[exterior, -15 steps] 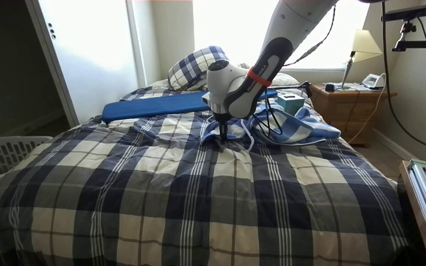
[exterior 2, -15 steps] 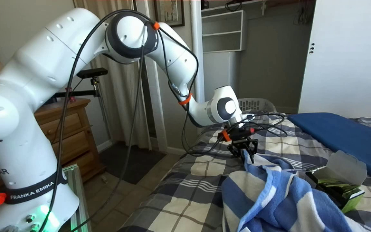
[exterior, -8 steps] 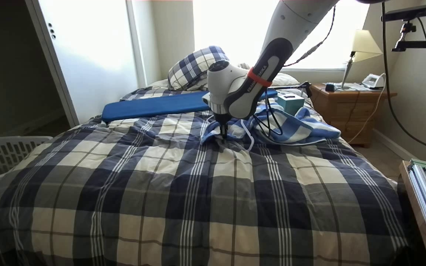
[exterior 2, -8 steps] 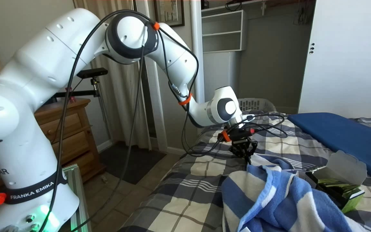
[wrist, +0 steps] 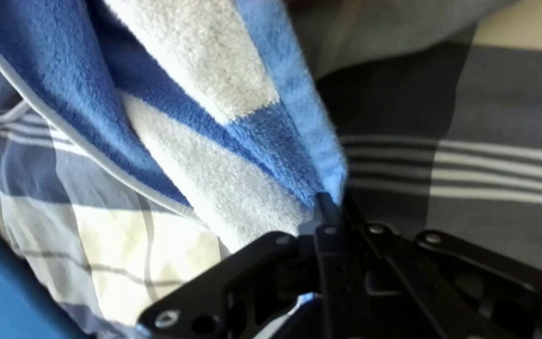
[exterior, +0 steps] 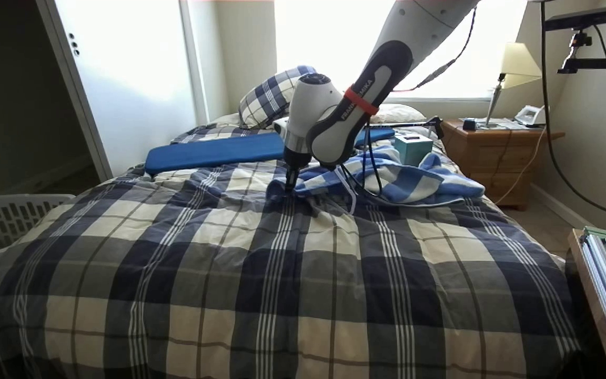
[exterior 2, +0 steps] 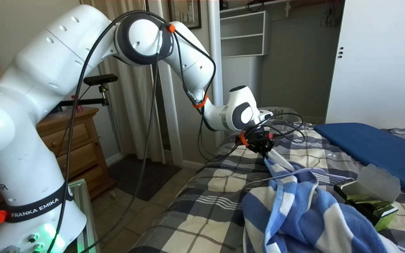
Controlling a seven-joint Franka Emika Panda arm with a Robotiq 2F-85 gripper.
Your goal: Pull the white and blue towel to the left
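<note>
The white and blue striped towel (exterior: 413, 181) lies rumpled on the plaid bed; it also shows in an exterior view (exterior 2: 304, 214) and in the wrist view (wrist: 195, 70). My gripper (wrist: 339, 202) is shut on the towel's blue-edged corner. The pinched bit between the fingertips is hidden. In both exterior views the gripper (exterior: 290, 188) (exterior 2: 264, 155) points down, low over the bed. The towel's corner is stretched toward it in a narrow fold, while the bulk of the towel stays bunched behind.
A blue padded board (exterior: 213, 152) lies across the bed behind the gripper. A teal box (exterior: 413, 149) stands against the towel; a green box with an open flap (exterior 2: 367, 203) shows beside it. A pale strip (exterior 2: 311, 170) crosses the towel. Black cables (exterior 2: 290, 128) loop by the wrist.
The gripper was open around the towel's corner, then shut on it. It has since moved left and slightly up in an exterior view, drawing the corner along. The pale strip has shifted.
</note>
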